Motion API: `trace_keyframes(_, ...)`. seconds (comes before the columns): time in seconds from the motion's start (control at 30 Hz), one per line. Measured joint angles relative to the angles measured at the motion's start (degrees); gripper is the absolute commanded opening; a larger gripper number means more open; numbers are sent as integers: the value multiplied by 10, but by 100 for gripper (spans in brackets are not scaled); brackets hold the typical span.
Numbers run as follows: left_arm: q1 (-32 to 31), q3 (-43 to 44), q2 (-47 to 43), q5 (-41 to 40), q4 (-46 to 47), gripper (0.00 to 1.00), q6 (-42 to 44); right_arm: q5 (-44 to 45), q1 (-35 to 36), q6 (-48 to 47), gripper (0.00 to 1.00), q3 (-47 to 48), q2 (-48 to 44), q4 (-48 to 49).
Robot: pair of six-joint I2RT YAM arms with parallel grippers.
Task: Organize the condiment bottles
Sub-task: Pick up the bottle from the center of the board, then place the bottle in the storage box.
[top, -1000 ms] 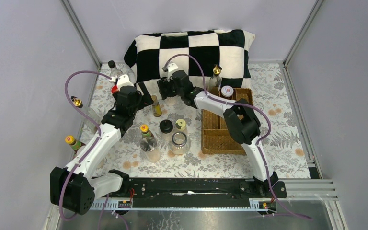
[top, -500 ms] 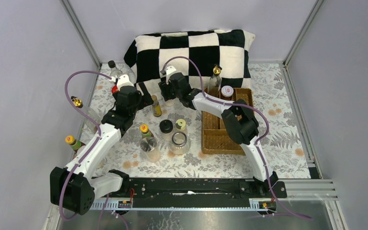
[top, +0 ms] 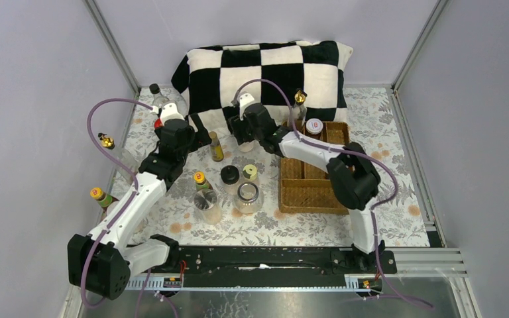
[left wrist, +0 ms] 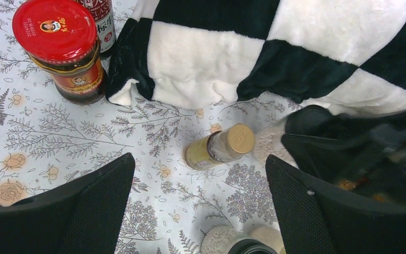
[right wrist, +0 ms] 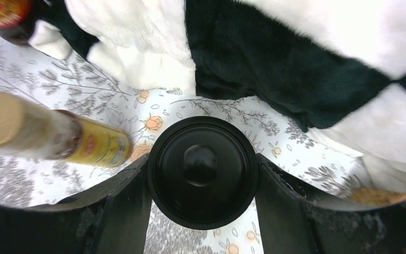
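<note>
My right gripper [right wrist: 202, 174] is shut on the round black lid of a jar [right wrist: 201, 169], both fingers pressed against its sides, just in front of the checkered pillow [right wrist: 275, 63]. In the top view this gripper [top: 242, 134] hides the jar. A gold-capped, yellow-labelled bottle [left wrist: 219, 148] stands ahead of my open left gripper [left wrist: 198, 174], which holds nothing. A red-lidded jar [left wrist: 58, 42] stands at the far left. Several other bottles and jars [top: 230, 175] stand mid-table. A tall gold-topped bottle [top: 299, 103] and a red-and-white-lidded jar [top: 314, 126] are at the wicker tray's [top: 305, 192] far end.
The black-and-white pillow [top: 265, 73] lies along the back. More bottles stand near the left wall [top: 101, 196] [top: 106, 140], and a black-capped one [top: 156, 93] in the back left corner. Metal frame posts bound the floral cloth.
My right gripper has closed its fingers onto the black-lidded jar and its arm has shifted a little to the right. The left arm has not moved.
</note>
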Motion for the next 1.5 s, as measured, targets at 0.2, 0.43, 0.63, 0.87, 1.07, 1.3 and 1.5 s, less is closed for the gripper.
trace_keyframes(0.2,0,0,-8,0,-8,97,0,12,6,0,50,-21,-126,-35)
trace_keyframes(0.43,0,-4,-15,2,-14,97,0,78,24,-1,51,-83,-346,-96)
trace_keyframes(0.63,0,-4,-19,8,-16,97,0,186,8,16,52,-168,-495,-189)
trace_keyframes(0.87,0,-4,-17,19,-17,97,0,189,-158,64,52,-290,-531,-239)
trace_keyframes(1.07,0,-4,-9,27,-17,97,0,188,-212,78,53,-306,-488,-226)
trace_keyframes(1.3,0,-4,0,31,-17,97,0,189,-264,81,52,-304,-409,-158)
trace_keyframes(1.5,0,-4,0,32,-17,97,0,184,-298,83,52,-288,-320,-104)
